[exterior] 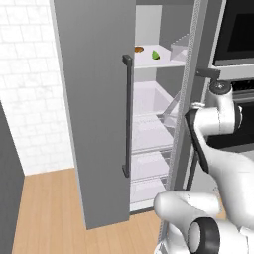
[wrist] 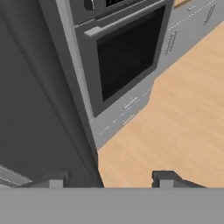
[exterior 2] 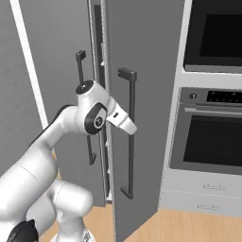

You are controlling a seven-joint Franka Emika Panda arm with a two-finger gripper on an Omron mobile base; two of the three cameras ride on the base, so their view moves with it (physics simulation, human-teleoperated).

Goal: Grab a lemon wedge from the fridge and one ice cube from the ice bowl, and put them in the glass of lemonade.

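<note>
- gripper (wrist: 107,178) fingers spread apart, holding nothing, just beside fridge (wrist: 39,109) door edge
- lemon wedge (exterior: 155,54) on upper fridge shelf, well apart from fingers

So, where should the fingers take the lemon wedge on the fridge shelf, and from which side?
Probably across its two flat cut faces, near the thick middle, not the pointed ends. The lemon wedge lies on the upper shelf of the fridge, beside a small brown round thing. Come from the open front, past the door.
</note>
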